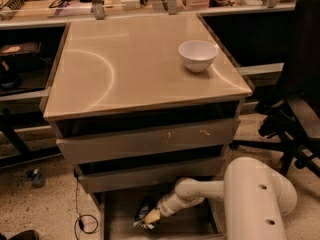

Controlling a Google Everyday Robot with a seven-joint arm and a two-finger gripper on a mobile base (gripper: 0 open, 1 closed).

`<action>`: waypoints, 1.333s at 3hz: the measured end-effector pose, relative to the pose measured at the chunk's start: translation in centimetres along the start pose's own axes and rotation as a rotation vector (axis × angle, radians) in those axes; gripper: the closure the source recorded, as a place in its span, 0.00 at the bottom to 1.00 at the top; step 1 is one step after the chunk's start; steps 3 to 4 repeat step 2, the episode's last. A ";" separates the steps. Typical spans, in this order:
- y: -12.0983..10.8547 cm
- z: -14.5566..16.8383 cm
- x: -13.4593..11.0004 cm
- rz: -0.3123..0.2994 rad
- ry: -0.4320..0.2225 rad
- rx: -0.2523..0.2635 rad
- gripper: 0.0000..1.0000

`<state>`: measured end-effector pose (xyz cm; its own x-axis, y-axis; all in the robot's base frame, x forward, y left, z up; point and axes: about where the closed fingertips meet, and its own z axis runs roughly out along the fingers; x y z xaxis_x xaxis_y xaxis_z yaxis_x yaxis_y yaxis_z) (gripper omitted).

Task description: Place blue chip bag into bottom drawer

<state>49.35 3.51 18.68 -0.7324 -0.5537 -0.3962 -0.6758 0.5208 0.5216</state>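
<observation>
The bottom drawer [117, 219] is pulled out at the foot of the grey-beige cabinet, its flat floor showing. The blue chip bag [144, 213] sits low over that floor, dark and crinkled with a white end. My gripper [151, 217] reaches into the drawer from the right on a white arm [200, 190] and is at the bag. The bag hides the fingertips.
A white bowl [197, 55] stands on the cabinet top [125, 69] at the right. Two scuffed drawer fronts [150, 141] sit above the open drawer. A black office chair [295, 114] stands at the right. A cable [82, 219] lies on the floor at the left.
</observation>
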 end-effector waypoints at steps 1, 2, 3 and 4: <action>0.0 0.0 0.0 0.000 0.000 0.000 0.00; 0.0 0.0 0.0 0.000 0.000 0.000 0.00; 0.0 0.0 0.0 0.000 0.000 0.000 0.00; 0.0 0.0 0.0 0.000 0.000 0.000 0.00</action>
